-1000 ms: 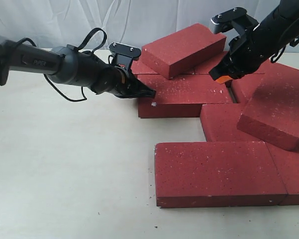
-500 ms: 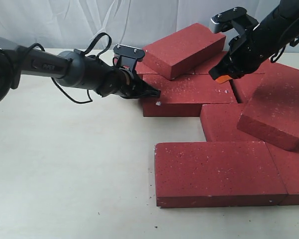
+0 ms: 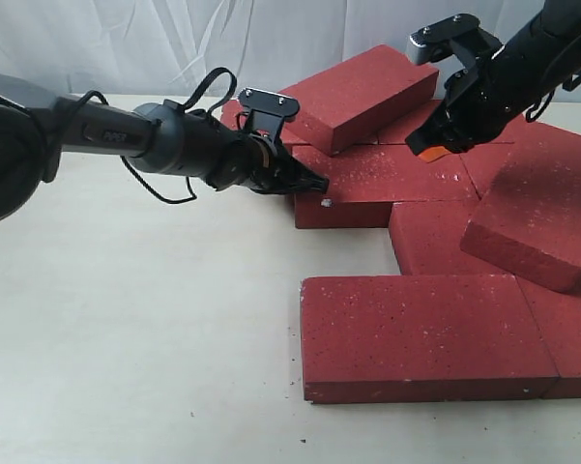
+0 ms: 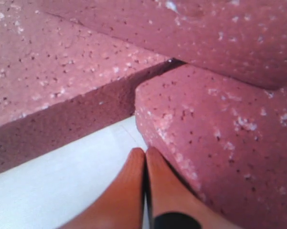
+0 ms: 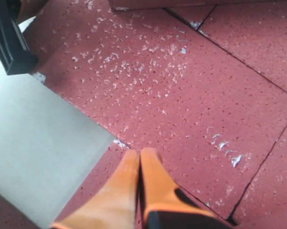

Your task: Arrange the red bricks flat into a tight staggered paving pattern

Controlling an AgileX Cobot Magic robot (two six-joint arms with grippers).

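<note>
looks like a robot test lab: a plain pale table (image 3: 126,348), a creased white cloth (image 3: 126,39) behind it, two black arms (image 3: 106,135)

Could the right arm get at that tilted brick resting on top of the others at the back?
Probably yes. The tilted brick lies just beside the right tool, with its top face bare and nothing between them.

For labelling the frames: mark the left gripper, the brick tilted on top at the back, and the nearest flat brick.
left gripper (image 3: 315,182), exterior view, closed fingertips
tilted back brick (image 3: 360,95), exterior view, middle of top face
nearest flat brick (image 3: 421,329), exterior view, middle of top face
</note>
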